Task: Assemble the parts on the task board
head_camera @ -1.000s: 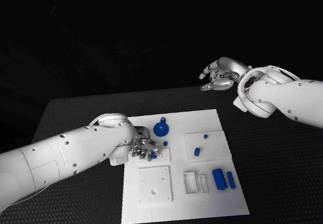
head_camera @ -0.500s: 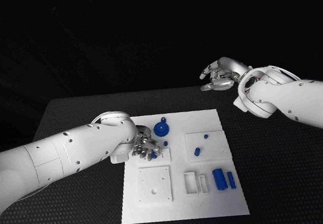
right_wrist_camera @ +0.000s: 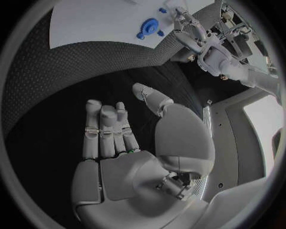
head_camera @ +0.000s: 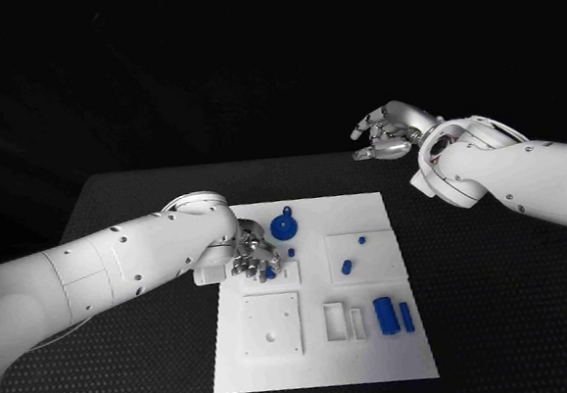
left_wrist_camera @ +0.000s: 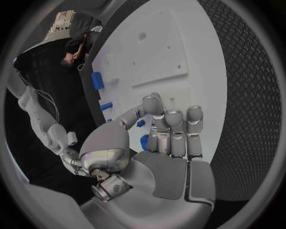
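Since a second ago the left arm has hardly moved, and the left hand point(head_camera: 254, 258) is staying low over the same small raised square at the board's left side. The right hand point(head_camera: 389, 132) is not moving at all; it is hanging in the air beyond the far right corner of the board point(head_camera: 386, 360), well apart from it.

The left hand's fingers point(left_wrist_camera: 173, 129) are lying close together and bent down toward the board, with the thumb point(left_wrist_camera: 134, 117) reaching in beside them. A small blue part point(left_wrist_camera: 145, 141) is showing just behind the fingers and another small peg point(left_wrist_camera: 140, 123) by the thumb tip, but I cannot tell whether either is pinched or merely lying under the hand.

The right hand is holding nothing: its fingers point(right_wrist_camera: 104, 129) are stretching out side by side with the thumb point(right_wrist_camera: 149, 98) standing off from them, over bare black table point(right_wrist_camera: 54, 95).

On the board, a blue gear point(head_camera: 283, 224) is sitting at the far edge just beside the left hand. Two small blue pegs point(head_camera: 347, 267) are standing on the raised square at the right of the middle. Toward the near edge a thick blue cylinder point(head_camera: 384, 315) and a thinner one point(head_camera: 404, 314) are lying side by side, next to two white slotted blocks point(head_camera: 333, 321), and a larger white square plate point(head_camera: 271, 324) with a hole is lying to their left.
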{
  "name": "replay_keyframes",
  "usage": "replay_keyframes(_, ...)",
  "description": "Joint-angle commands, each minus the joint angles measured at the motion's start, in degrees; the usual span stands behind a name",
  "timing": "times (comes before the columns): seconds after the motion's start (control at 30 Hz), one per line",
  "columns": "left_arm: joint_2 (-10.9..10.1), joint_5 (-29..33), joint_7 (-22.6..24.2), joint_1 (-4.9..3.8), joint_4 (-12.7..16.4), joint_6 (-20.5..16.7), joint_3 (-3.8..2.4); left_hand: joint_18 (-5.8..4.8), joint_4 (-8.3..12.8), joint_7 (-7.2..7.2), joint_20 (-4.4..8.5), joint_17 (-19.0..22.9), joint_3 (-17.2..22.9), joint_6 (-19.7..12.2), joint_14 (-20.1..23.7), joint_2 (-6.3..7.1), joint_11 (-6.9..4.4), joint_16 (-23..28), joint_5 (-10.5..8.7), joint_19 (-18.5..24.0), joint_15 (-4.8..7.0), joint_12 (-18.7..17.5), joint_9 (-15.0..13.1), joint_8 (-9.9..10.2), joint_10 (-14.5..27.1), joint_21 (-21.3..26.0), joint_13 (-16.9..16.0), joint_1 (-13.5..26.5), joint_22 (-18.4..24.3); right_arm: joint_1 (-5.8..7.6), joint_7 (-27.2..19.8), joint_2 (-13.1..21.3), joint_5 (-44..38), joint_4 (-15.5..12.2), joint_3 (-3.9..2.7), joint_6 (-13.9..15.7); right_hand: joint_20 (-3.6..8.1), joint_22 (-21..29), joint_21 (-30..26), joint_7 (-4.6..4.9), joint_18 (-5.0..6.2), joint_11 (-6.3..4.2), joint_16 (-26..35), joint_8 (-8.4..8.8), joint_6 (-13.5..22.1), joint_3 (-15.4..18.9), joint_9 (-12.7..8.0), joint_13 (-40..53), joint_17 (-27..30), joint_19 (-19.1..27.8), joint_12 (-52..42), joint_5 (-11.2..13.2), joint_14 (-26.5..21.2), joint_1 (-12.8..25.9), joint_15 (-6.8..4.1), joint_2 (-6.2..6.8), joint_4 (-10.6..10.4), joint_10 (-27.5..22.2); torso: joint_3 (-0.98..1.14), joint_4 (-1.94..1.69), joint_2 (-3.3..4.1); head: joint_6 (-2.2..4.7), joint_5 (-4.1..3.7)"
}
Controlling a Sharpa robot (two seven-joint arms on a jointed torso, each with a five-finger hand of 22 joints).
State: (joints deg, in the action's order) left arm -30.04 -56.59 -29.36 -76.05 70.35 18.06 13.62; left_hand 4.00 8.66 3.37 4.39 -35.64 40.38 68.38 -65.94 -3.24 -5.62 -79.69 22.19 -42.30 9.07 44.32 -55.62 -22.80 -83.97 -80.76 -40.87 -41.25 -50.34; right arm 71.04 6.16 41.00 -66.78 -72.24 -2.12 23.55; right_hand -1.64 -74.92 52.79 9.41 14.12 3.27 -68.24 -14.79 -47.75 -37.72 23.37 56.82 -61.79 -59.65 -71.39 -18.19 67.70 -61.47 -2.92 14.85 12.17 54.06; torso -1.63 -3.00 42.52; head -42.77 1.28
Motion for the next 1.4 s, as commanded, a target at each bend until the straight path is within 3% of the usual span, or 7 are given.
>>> replay_keyframes(0.03, 0.1, 1.4, -1.3, 0.03, 0.3, 2.0, 0.10, 0.63, 5.9, -5.19, 10.13, 0.0, 6.8, 5.5, -0.2, -0.98, -1.57, 0.2, -0.94, -0.2, 0.64, 0.2, -0.1, -0.2, 2.1, -0.2, 0.1, -0.8, 0.2, 0.00, -0.4, 0.0, 0.0, -0.2, -0.02, -0.7, 0.04, -0.9, -0.4, 0.40, 0.88, 0.09, -0.4, -0.23, -0.1, 0.3, 0.1, -0.1, 0.1, 0.4, -0.2, -0.3, -0.4, 0.0, 0.04, -0.41, 0.0, -0.4, -0.06, -0.01, 0.01, -0.04, -0.10)
replay_keyframes(0.4, 0.5, -0.7, -1.0, 0.07, 0.3, -0.3, 0.11, 0.57, 3.4, -4.88, 10.15, 0.3, 5.4, 4.9, 0.2, 1.47, -1.14, 1.0, -5.32, 0.1, 0.68, -0.3, 0.2, 0.2, 2.4, -0.1, 1.2, -1.9, 0.6, 0.00, -0.4, 0.2, 0.0, -0.3, -0.02, -0.7, 0.03, -0.9, -0.4, 0.41, 0.88, 0.10, -0.4, -0.24, -0.1, 0.3, 0.1, -0.1, 0.1, 0.4, -0.2, -0.3, -0.5, 0.1, 0.04, -0.39, 0.0, -0.5, -0.11, -0.03, 0.01, -0.06, -0.23)
replay_keyframes(0.47, 0.5, -0.7, -1.0, 0.07, 0.3, -0.6, 0.11, 0.55, 4.1, -4.81, 10.15, 0.3, 0.2, 4.7, 0.3, 0.53, -1.10, 1.1, -3.16, 0.3, 0.70, -0.3, 0.1, 0.2, 2.4, -0.3, 1.5, -0.4, 0.6, 0.00, -0.4, 0.2, 0.0, -0.3, -0.02, -0.8, 0.03, -0.9, -0.4, 0.41, 0.88, 0.10, -0.4, -0.24, -0.1, 0.4, 0.1, -0.1, 0.1, 0.4, -0.2, -0.3, -0.5, 0.1, 0.05, -0.39, 0.0, -0.5, -0.11, -0.05, 0.00, -0.04, -0.27)
replay_keyframes(0.77, 0.4, -1.2, -1.0, 0.08, 0.2, -1.2, 0.11, 0.75, -1.2, -4.85, 10.32, 0.4, -4.6, 4.6, 0.4, 4.43, -1.17, 1.4, -14.51, 0.7, 1.02, -0.5, 0.3, 0.7, 2.5, 0.1, 2.4, 2.2, 1.3, 0.01, -0.4, 0.2, 0.0, -0.4, -0.02, -0.8, 0.02, -0.9, -0.4, 0.41, 0.88, 0.10, -0.4, -0.24, -0.1, 0.4, 0.1, -0.2, 0.1, 0.4, -0.3, -0.3, -0.5, 0.1, 0.05, -0.37, 0.0, -0.5, -0.06, 0.03, 0.00, 0.07, -0.32)
replay_keyframes(0.97, 0.3, -1.3, -1.0, 0.08, 0.0, -1.2, 0.11, 1.01, -1.3, -4.97, 10.46, 0.3, -8.9, 4.5, 0.6, 4.72, -1.26, 1.3, -18.24, 1.2, 1.20, -0.2, 0.2, 0.7, 2.7, 0.2, 2.5, 4.5, 1.4, 0.01, -0.4, 0.3, 0.0, -0.3, -0.02, -0.9, 0.01, -0.9, -0.4, 0.42, 0.88, 0.11, -0.4, -0.23, 0.0, 0.4, 0.1, -0.2, 0.1, 0.5, -0.3, -0.3, -0.5, 0.1, 0.06, -0.37, 0.0, -0.5, -0.09, 0.01, -0.01, 0.11, -0.36)
replay_keyframes(1.2, 0.2, -1.3, -0.8, 0.09, -0.2, -2.0, 0.11, 1.11, -3.1, -5.00, 10.50, 0.2, -10.3, 4.5, 0.8, 7.17, -1.29, 1.3, -19.43, 1.3, 1.26, 0.0, 0.1, 0.6, 2.8, 0.3, 2.5, 6.7, 1.6, 0.01, -0.4, 0.3, 0.0, -0.3, -0.02, -0.9, 0.00, -0.9, -0.4, 0.42, 0.88, 0.11, -0.3, -0.23, 0.0, 0.4, 0.1, -0.2, 0.2, 0.5, -0.3, -0.3, -0.5, 0.1, 0.06, -0.39, 0.0, -0.5, -0.12, -0.01, 0.00, 0.17, -0.40)
replay_keyframes(1.4, -0.2, -1.7, -0.7, 0.13, -0.1, -2.4, 0.09, 1.27, -3.8, -5.06, 10.58, 0.1, -10.2, 4.5, 0.8, 7.85, -1.36, 1.2, -19.42, 1.3, 1.37, 0.1, 0.0, 0.5, 2.7, 0.3, 2.5, 7.0, 1.7, 0.00, -0.4, 0.2, 0.0, -0.2, -0.02, -0.9, -0.01, -0.9, -0.4, 0.42, 0.88, 0.12, -0.3, -0.23, 0.0, 0.4, 0.1, -0.2, 0.2, 0.5, -0.3, -0.3, -0.5, 0.1, 0.06, -0.40, 0.0, -0.5, -0.16, 0.04, 0.00, 0.20, -0.45)
